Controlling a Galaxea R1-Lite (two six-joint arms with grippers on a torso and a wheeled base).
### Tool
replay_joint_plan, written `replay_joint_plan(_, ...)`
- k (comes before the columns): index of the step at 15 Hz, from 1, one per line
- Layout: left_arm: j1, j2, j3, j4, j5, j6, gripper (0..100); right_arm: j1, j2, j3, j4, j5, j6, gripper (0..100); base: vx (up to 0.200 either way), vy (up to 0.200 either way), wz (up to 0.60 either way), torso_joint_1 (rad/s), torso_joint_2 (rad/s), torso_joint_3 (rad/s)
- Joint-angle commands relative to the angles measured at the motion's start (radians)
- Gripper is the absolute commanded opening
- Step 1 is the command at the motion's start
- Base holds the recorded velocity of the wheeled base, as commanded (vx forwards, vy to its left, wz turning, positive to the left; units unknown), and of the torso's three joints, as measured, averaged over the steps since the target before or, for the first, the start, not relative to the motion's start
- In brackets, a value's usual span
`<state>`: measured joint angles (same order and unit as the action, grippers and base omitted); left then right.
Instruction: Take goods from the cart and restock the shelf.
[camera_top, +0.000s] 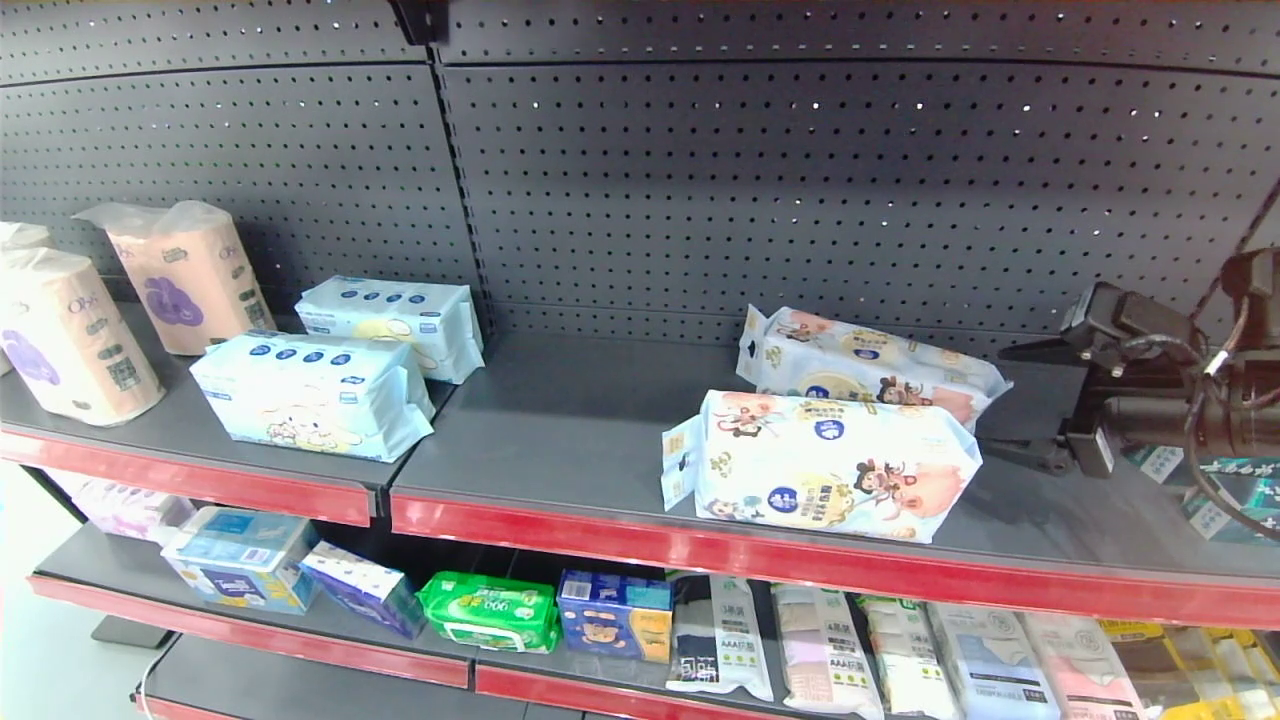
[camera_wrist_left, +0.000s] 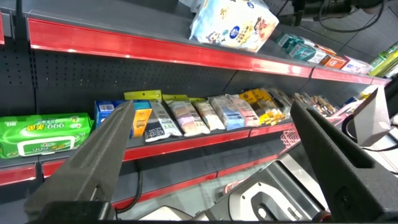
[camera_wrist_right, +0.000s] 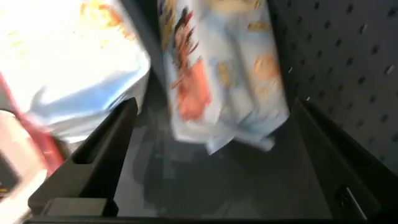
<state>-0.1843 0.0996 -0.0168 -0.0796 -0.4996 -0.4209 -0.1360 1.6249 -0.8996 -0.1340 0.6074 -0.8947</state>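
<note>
Closest to my lens on the right wrist is the right gripper (camera_top: 1008, 403), its two dark fingers (camera_wrist_right: 93, 155) spread wide with nothing between them. That arm comes in from the right and is held level just above the board of the shelf (camera_top: 560, 420). Its fingers point left at the end of the rear cartoon pack (camera_top: 865, 365); I can't tell whether a fingertip touches it. The rear cartoon pack lies flat near the pegboard back. The front cartoon pack (camera_top: 830, 465) lies flat just ahead of it, by the red shelf lip. I have the left gripper (camera_wrist_left: 212, 107) held lower, below that board, facing the lower shelves, with its fingers also parted and empty. Over on the shelf's left side lie two blue tissue packs (camera_top: 315, 395), and beyond them stand beige roll packs (camera_top: 70, 335).
</note>
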Motion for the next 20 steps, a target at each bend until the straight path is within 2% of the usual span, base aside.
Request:
replay_joint_plan(1, 0.000, 0.000, 0.001, 0.000, -0.001, -0.001, 100, -0.051, -0.042, 0.028, -0.004, 0.000, -0.001, 100, 0.000, 0.000, 0.00, 0.000, 0.00, 0.000)
replay_joint_plan(5, -0.001, 0.002, -0.002, 0.000, -0.001, -0.001, 100, -0.108, -0.016, 0.022, -0.006, -0.009, 0.019, 100, 0.000, 0.000, 0.00, 0.000, 0.00, 0.000)
replay_joint_plan(8, -0.001, 0.002, -0.002, -0.002, 0.001, -0.003, 100, -0.109, 0.062, 0.014, -0.098, -0.029, 0.020, 100, 0.000, 0.000, 0.00, 0.000, 0.00, 0.000)
replay_joint_plan(13, -0.001, 0.002, -0.003, -0.002, 0.001, -0.001, 100, -0.074, 0.084, 0.011, -0.121, -0.054, 0.085, 100, 0.000, 0.000, 0.00, 0.000, 0.00, 0.000)
replay_joint_plan(20, -0.001, 0.000, -0.003, -0.002, 0.001, 0.001, 100, -0.017, 0.148, -0.005, -0.151, -0.054, 0.097, 100, 0.000, 0.000, 0.00, 0.000, 0.00, 0.000)
